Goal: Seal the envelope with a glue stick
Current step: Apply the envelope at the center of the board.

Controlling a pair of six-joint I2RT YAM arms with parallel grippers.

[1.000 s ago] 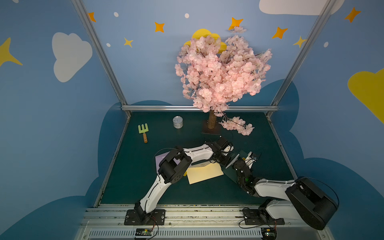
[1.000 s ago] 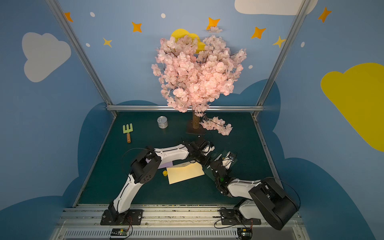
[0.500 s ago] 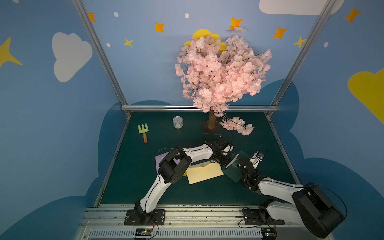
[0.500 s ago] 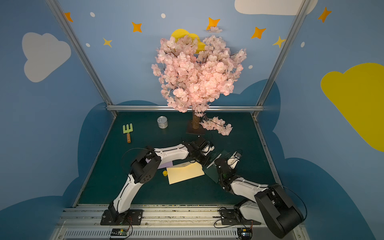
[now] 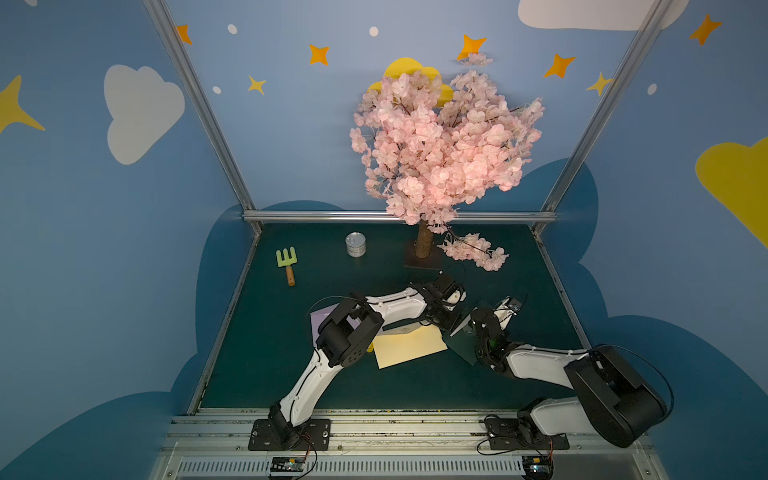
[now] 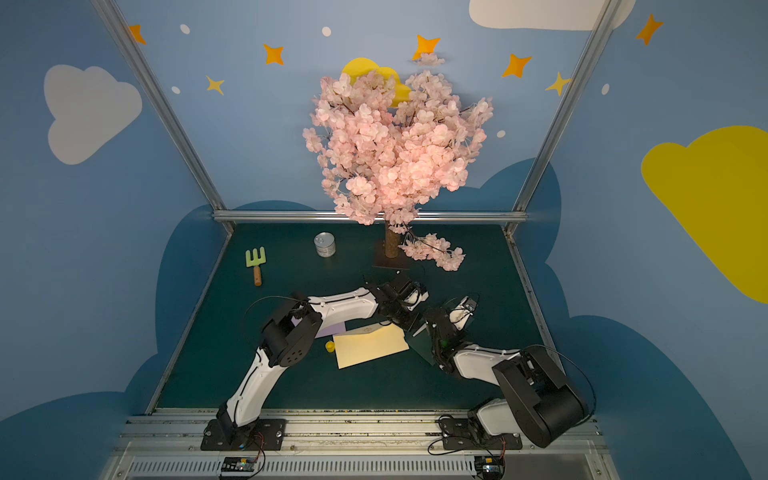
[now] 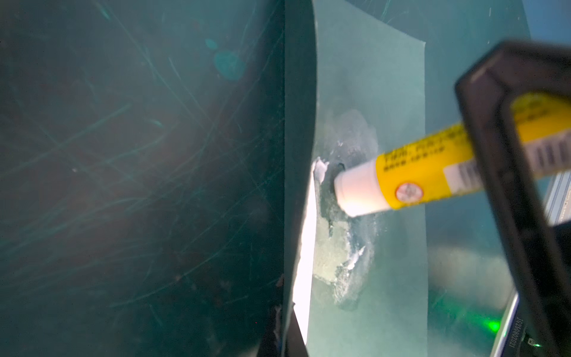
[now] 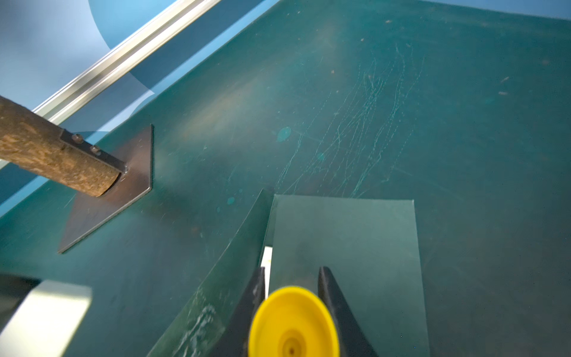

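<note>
Presently | right gripper (image 8: 292, 278): clamped on glue stick (image 7: 417, 179), whose tip presses the green envelope (image 7: 386, 77) just ahead of that grip | left gripper (image 7: 284, 337): closed, pinching envelope edge | risk, to my eye: a hard push may crease the envelope, drag it from the pinch, or clump glue.

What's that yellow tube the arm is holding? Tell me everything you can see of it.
It is a glue stick: a short yellow plastic cylinder with black print, a barcode and a small round red mark. Its cap is off, baring a white neck. The right gripper is shut on its body, and its round yellow back end shows between the fingers. Its tip is pressed against a dark green envelope, amid whitish glue smears.
</note>
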